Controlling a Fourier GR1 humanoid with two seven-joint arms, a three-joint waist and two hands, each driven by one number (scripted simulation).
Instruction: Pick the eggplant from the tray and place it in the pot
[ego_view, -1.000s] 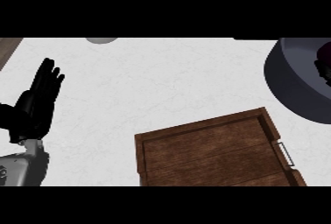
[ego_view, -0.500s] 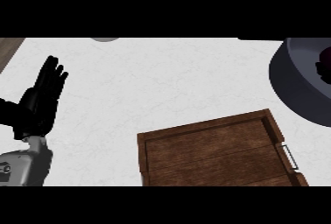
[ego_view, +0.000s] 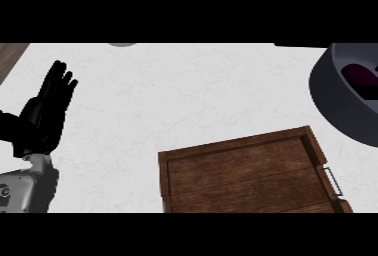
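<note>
A dark purple eggplant is lying inside the round dark grey pot, which is sitting at the far right of the white counter and is partly cut off by the view's right edge. Just near of the pot, a brown wooden tray with a metal handle on its right side is resting on the counter. At the left edge, well apart from both, the robot's black left hand is resting open, its fingers pointing straight toward the far side and holding nothing. The right hand is showing only in part at the view's right edge, by the eggplant.
</note>
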